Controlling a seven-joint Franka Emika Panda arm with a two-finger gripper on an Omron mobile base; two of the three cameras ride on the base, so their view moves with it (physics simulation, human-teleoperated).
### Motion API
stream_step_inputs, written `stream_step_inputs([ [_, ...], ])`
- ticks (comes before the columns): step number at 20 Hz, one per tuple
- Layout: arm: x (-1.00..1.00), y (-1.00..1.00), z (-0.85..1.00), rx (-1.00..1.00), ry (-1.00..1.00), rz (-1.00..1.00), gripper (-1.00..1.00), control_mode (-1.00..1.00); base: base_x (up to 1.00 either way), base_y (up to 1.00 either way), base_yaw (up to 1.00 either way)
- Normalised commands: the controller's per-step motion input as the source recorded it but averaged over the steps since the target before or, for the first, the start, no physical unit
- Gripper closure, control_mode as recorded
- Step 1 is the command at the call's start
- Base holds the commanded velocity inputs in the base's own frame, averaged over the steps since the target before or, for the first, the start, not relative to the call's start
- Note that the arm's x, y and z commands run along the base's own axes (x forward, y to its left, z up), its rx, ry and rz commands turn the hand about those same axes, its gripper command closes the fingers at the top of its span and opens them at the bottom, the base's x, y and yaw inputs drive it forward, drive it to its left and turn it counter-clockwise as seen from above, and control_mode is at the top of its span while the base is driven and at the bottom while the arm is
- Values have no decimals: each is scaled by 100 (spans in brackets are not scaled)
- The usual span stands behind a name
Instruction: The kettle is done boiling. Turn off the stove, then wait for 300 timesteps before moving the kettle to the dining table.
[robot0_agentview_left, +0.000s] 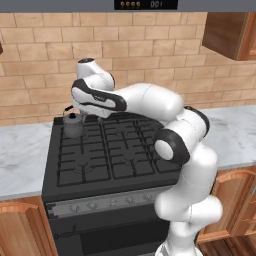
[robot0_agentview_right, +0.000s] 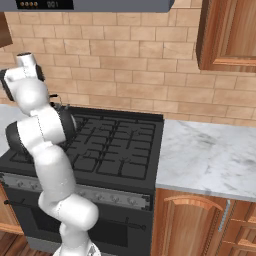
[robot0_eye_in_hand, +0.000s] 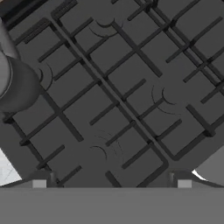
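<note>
Jaws (robot0_eye_in_hand: 111, 177) spread wide and released, grasping nothing, tips poking up at the bottom of the hand view over bare grate. Hovering above the stove (robot0_agentview_left: 107, 150), aimed down at the black grid grates (robot0_eye_in_hand: 131, 87). Kettle (robot0_agentview_left: 73, 125) off to one side of the jaws, not between them: at the left edge of the hand view (robot0_eye_in_hand: 15, 83), apart from both tips. Seen from the left base camera, standing upright on the rear left burner, just beside and below the hand, thin arched handle up. In the right base view, mostly hidden behind the arm.

Open grate across the middle and right burners. Knob strip (robot0_agentview_left: 107, 201) along the stove's front edge, oven door beneath. Marble desk (robot0_agentview_right: 210, 155) flanking the stove on both sides, bare near the range. Brick wall (robot0_agentview_left: 150, 55) close behind, wooden wall cabinet (robot0_agentview_right: 227, 35) overhanging the right side.
</note>
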Motion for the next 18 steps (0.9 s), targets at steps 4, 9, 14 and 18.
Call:
stream_step_inputs([
  [4, 61, 23, 0, 0, 10, 0, -100, -100, 0, 0, 0],
  [9, 62, 28, 0, 0, 9, -2, -100, -100, 0, 0, 0],
  [14, 54, 28, 0, 0, 6, -3, -100, -100, 0, 0, 0],
  [18, 22, 0, 0, 0, 2, 0, -100, -100, 0, 0, 0],
])
